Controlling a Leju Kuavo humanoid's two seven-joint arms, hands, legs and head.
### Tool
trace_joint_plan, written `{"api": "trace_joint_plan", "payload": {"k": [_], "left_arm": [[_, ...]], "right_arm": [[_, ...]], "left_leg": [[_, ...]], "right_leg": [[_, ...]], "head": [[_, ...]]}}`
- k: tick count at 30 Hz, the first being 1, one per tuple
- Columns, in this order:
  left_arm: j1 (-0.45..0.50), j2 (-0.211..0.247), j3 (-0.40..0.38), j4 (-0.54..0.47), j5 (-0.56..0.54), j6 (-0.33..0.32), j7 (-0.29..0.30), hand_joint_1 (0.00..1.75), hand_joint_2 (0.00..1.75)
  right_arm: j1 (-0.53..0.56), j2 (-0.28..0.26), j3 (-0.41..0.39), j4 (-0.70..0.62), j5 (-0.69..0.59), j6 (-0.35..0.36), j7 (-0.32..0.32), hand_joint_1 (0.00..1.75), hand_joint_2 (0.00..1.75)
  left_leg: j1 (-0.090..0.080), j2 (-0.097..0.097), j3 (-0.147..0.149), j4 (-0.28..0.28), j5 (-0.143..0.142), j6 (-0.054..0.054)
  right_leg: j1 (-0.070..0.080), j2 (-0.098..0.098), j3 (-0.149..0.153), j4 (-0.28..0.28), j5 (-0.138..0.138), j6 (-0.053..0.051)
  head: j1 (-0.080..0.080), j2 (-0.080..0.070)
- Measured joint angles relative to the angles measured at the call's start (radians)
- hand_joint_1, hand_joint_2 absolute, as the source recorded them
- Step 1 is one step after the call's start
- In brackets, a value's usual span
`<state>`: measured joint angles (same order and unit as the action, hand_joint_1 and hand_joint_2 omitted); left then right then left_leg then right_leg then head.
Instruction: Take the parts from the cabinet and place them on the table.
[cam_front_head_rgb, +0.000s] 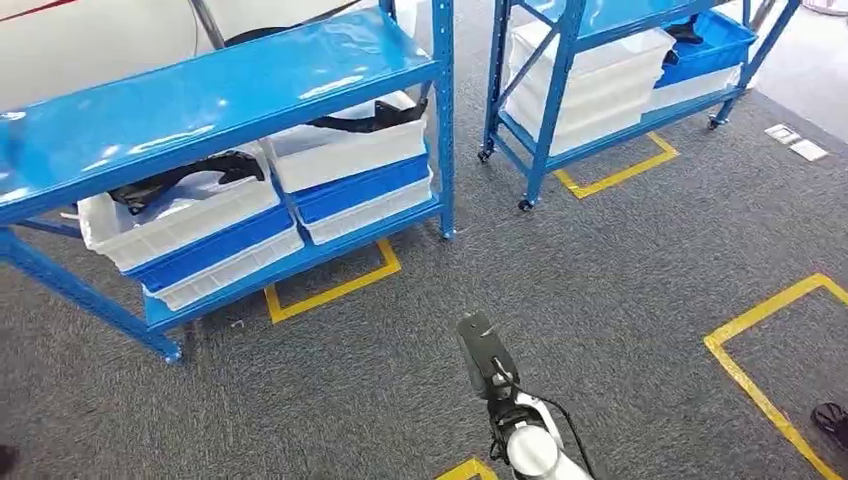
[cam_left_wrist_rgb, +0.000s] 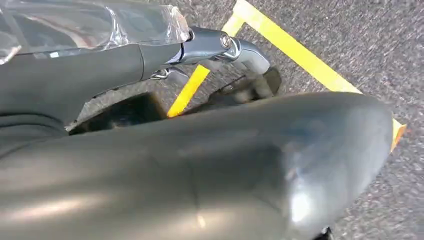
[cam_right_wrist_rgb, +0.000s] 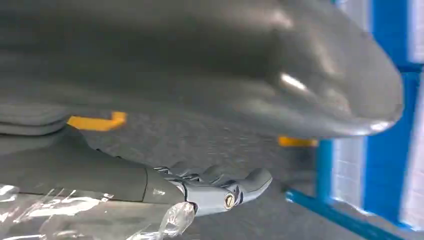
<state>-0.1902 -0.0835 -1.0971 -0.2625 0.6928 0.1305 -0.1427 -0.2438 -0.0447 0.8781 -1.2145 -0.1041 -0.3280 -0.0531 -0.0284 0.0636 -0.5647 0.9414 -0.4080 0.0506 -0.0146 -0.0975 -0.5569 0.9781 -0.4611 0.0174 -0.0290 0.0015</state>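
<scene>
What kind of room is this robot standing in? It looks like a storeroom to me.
Probably a warehouse-style workshop or test area. Two blue metal racks hold stacked white and blue bins, some with dark parts in them. Yellow tape outlines mark bays on the grey carpet, and the farther rack stands on casters.

I see a bright blue rack (cam_front_head_rgb: 200, 100) at ten o'clock holding white bins (cam_front_head_rgb: 180, 222) and blue bins (cam_front_head_rgb: 362, 187), with black parts (cam_front_head_rgb: 185, 177) lying in them. A second blue rack (cam_front_head_rgb: 560, 80) at one o'clock has the same white and blue bins. The carpet (cam_front_head_rgb: 600, 270) is speckled grey, crossed by yellow tape lines (cam_front_head_rgb: 335, 290). My hands, left (cam_left_wrist_rgb: 220, 47) and right (cam_right_wrist_rgb: 220, 192), are grey.
</scene>
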Motion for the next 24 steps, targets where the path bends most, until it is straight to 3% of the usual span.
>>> {"api": "trace_joint_plan", "payload": {"k": [3,4,5,6,7,9,10,11,12,13,14,15,16,18,19,20,21,22,24], "left_arm": [[0.001,0.000,0.000,0.000,-0.011,-0.001,0.003,0.00,0.00],[0.001,0.000,0.000,0.000,-0.016,-0.001,0.004,0.00,0.00],[0.003,-0.002,0.000,0.000,-0.019,-0.001,0.005,0.00,0.00],[-0.001,-0.001,0.000,0.000,-0.020,-0.002,0.010,0.00,0.00],[-0.005,-0.002,0.000,0.000,-0.022,-0.003,0.014,0.00,0.00],[-0.007,-0.007,0.000,-0.002,-0.028,-0.004,0.016,0.00,0.00],[-0.005,-0.007,0.000,-0.002,-0.029,-0.004,0.017,0.00,0.00],[-0.002,-0.007,0.000,-0.002,-0.031,-0.004,0.017,0.00,0.00],[0.000,-0.007,0.000,-0.002,-0.031,-0.003,0.017,0.00,0.00],[0.001,-0.007,0.000,-0.002,-0.032,-0.003,0.016,0.00,0.00],[0.002,-0.007,0.000,-0.002,-0.032,-0.003,0.015,0.00,0.00],[0.002,-0.007,0.000,-0.002,-0.032,-0.003,0.015,0.00,0.00],[0.003,-0.007,0.000,-0.002,-0.033,-0.003,0.015,0.00,0.00],[0.004,-0.007,0.000,-0.002,-0.034,-0.003,0.014,0.00,0.00],[0.005,-0.007,0.000,-0.002,-0.033,-0.003,0.014,0.00,0.00],[0.007,-0.005,0.000,-0.002,-0.031,-0.001,0.015,0.00,0.00],[0.006,-0.006,0.000,-0.002,-0.031,0.000,0.015,0.00,0.00],[0.005,-0.007,0.000,-0.002,-0.031,0.000,0.015,0.00,0.00],[0.006,-0.007,0.000,-0.002,-0.030,0.001,0.015,0.00,0.00]], "right_arm": [[0.003,0.024,0.002,0.127,0.000,-0.010,0.047,0.00,0.00],[0.003,0.032,0.002,0.172,-0.001,-0.014,0.060,0.00,0.00],[0.003,0.033,0.002,0.216,-0.001,-0.020,0.066,0.00,0.00],[0.004,0.034,0.003,0.263,-0.003,-0.023,0.070,0.00,0.00],[0.007,0.036,0.003,0.320,-0.003,-0.027,0.076,0.00,0.00],[0.025,0.036,0.003,0.396,-0.003,-0.031,0.092,0.00,0.00],[0.032,0.036,0.004,0.433,-0.003,-0.032,0.100,0.00,0.00],[0.037,0.036,0.004,0.470,-0.002,-0.032,0.112,0.00,0.00],[0.040,0.036,0.004,0.509,0.001,-0.034,0.129,0.00,0.00],[0.041,0.036,0.005,0.537,0.004,-0.035,0.144,0.00,0.00],[0.045,0.037,0.006,0.564,0.007,-0.035,0.156,0.00,0.00],[0.047,0.039,0.008,0.589,0.009,-0.035,0.164,0.00,0.00],[0.051,0.045,0.008,0.606,0.009,-0.035,0.172,0.00,0.00],[0.057,0.050,0.009,0.650,0.008,-0.034,0.200,0.00,0.00],[0.063,0.053,0.010,0.672,0.009,-0.037,0.219,0.00,0.00],[0.069,0.055,0.010,0.688,0.009,-0.043,0.234,0.00,0.00],[0.077,0.054,0.010,0.703,0.009,-0.049,0.248,0.00,0.00],[0.085,0.054,0.010,0.720,0.008,-0.052,0.262,0.00,0.00],[0.105,0.053,0.010,0.758,-0.001,-0.055,0.290,0.00,0.00]], "left_leg": [[-0.008,-0.024,-0.004,-0.006,0.002,0.006],[-0.002,-0.036,0.013,-0.026,0.014,0.010],[0.009,-0.044,0.022,-0.039,0.024,0.005],[0.012,-0.052,0.023,-0.042,0.026,0.009],[0.013,-0.062,0.024,-0.042,0.028,0.014],[0.012,-0.090,0.024,-0.041,0.027,0.016],[0.012,-0.101,0.025,-0.041,0.027,0.015],[0.013,-0.112,0.026,-0.040,0.026,0.015],[0.015,-0.123,0.027,-0.038,0.024,0.012],[0.018,-0.132,0.028,-0.033,0.020,0.008],[0.019,-0.140,0.027,-0.023,0.013,0.001],[0.011,-0.143,0.024,-0.017,0.005,-0.007],[0.012,-0.144,0.024,-0.011,-0.001,-0.007],[0.013,-0.145,0.023,-0.014,-0.003,-0.009],[0.016,-0.146,0.023,-0.011,-0.005,-0.012],[0.017,-0.123,0.021,0.006,-0.016,-0.018],[0.016,-0.098,0.001,0.048,-0.048,-0.026],[0.021,-0.086,-0.034,0.123,-0.091,-0.034],[0.029,-0.080,-0.120,0.302,-0.167,-0.043]], "right_leg": [[-0.006,-0.023,0.009,-0.012,0.001,0.013],[-0.002,-0.025,0.017,-0.017,-0.001,0.021],[-0.006,0.022,0.016,0.001,-0.011,0.025],[-0.005,0.063,-0.006,0.046,-0.039,0.025],[-0.006,0.085,-0.046,0.131,-0.083,0.027],[-0.006,0.094,-0.128,0.283,-0.137,0.033],[-0.006,0.095,-0.145,0.304,-0.131,0.034],[-0.007,0.095,-0.138,0.272,-0.100,0.036],[-0.009,0.096,-0.108,0.195,-0.052,0.037],[-0.011,0.099,-0.059,0.089,0.001,0.040],[-0.017,0.118,-0.013,-0.007,0.035,0.045],[-0.012,0.130,-0.011,-0.008,0.025,0.039],[-0.013,0.123,-0.011,-0.012,0.029,0.027],[-0.008,0.119,-0.010,-0.011,0.026,0.015],[-0.012,0.113,-0.010,-0.012,0.027,0.007],[-0.013,0.108,-0.008,-0.014,0.029,0.001],[-0.013,0.104,-0.007,-0.014,0.028,-0.004],[-0.013,0.098,-0.007,-0.014,0.027,-0.007],[-0.013,0.082,-0.007,-0.014,0.025,-0.008]], "head": [[-0.002,0.000],[-0.001,0.000],[0.000,0.000],[-0.001,0.000],[0.002,0.000],[0.003,0.000],[0.003,0.000],[0.003,0.000],[0.003,0.000],[0.003,0.000],[0.004,0.000],[0.007,0.000],[0.008,0.000],[0.005,0.000],[0.005,0.000],[0.006,0.000],[0.000,0.000],[-0.001,0.000],[-0.001,0.000]]}}
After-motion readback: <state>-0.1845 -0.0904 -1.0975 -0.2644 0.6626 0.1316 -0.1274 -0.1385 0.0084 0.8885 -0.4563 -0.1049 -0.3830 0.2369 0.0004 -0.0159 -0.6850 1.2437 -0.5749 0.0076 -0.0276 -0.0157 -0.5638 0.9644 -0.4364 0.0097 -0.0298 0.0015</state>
